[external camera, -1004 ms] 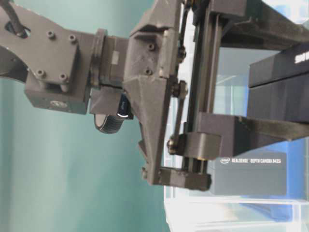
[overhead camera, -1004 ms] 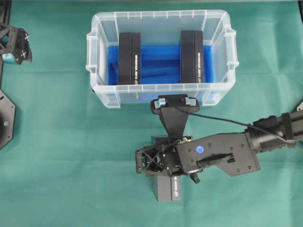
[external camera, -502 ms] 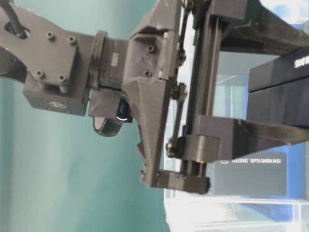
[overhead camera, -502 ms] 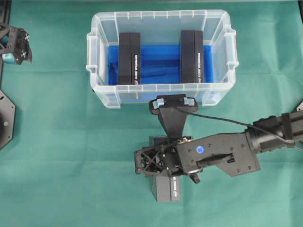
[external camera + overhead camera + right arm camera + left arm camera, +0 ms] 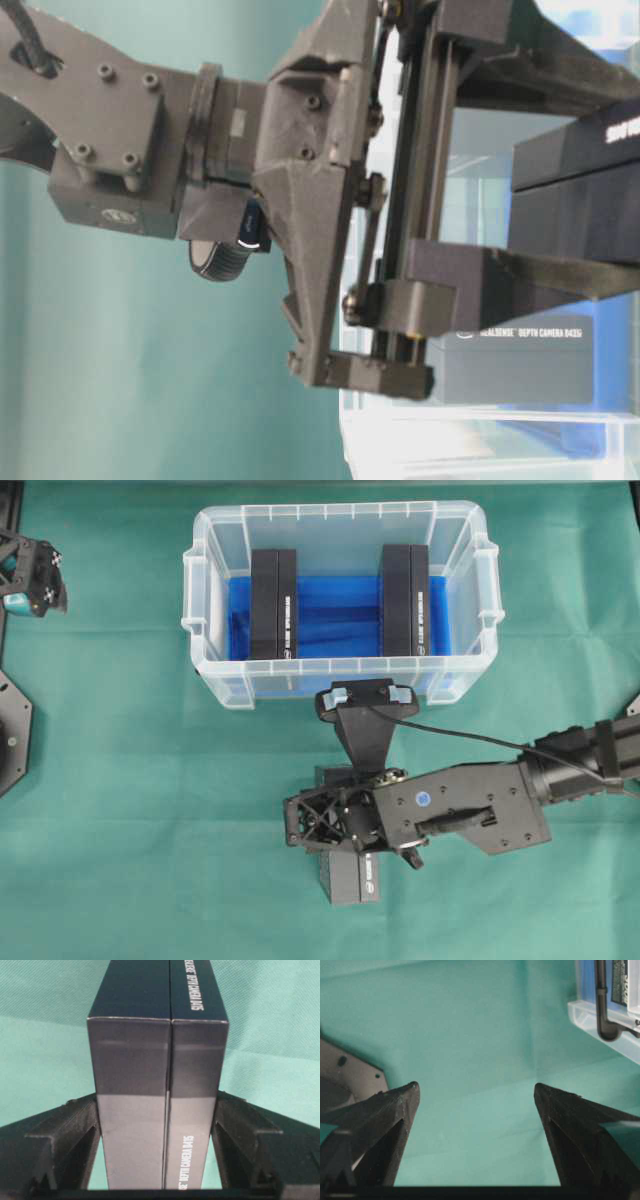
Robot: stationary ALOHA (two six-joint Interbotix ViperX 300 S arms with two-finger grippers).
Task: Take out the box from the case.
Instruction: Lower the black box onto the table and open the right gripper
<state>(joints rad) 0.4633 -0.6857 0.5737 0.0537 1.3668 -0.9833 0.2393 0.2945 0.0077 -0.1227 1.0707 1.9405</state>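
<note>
Right gripper (image 5: 157, 1160) straddles one black box (image 5: 157, 1085) on the green cloth (image 5: 120, 780), outside the case (image 5: 340, 675); whether its fingers (image 5: 60, 1145) touch the box sides, I cannot tell. Left gripper (image 5: 476, 1105) stands wide with nothing between its jaws. Case: clear ribbed plastic bin, blue floor, holding two more black rectangular boxes (image 5: 273, 602), one left, one right, well apart.

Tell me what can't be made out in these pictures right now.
- Overhead view: most of the box on the cloth is hidden under the right gripper.
- Right wrist view: whether the fingers touch that box is unclear.
- Table-level view: the case is cut off by the right edge.
- Overhead view: left gripper partly cropped.
</note>
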